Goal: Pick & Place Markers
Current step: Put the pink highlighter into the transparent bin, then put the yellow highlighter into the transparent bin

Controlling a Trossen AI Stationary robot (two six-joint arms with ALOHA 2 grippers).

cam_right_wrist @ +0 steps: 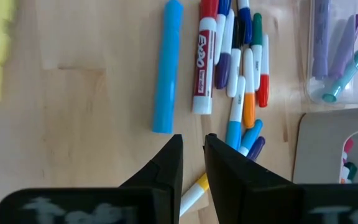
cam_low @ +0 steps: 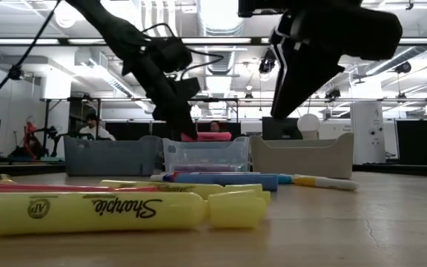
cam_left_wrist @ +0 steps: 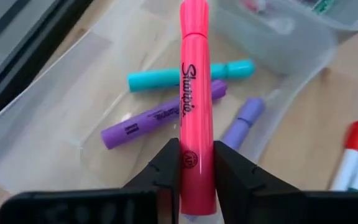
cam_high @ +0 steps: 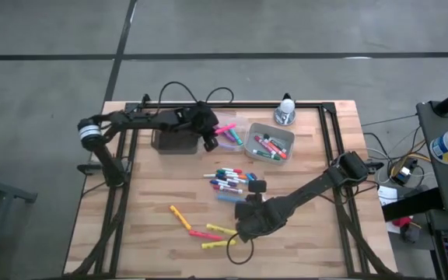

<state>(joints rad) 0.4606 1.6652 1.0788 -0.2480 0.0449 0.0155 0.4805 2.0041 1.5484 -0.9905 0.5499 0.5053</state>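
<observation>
Overhead looks down; low looks level; wrists close.

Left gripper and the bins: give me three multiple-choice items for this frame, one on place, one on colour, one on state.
1. Where is the left gripper?
A. Over the clear bin
B. Over the yellow highlighters
C. Off the table

2. What colour is the highlighter it grips?
A. Teal
B. Pink
C. Purple

3. What does the right gripper hold?
A. A blue marker
B. A bin
C. Nothing

Key: 1 A, the clear bin lies right beneath it; 2 B, a pink barrel sits between its fingers; 3 C, its fingers are nearly together with only table and markers behind them.
</observation>
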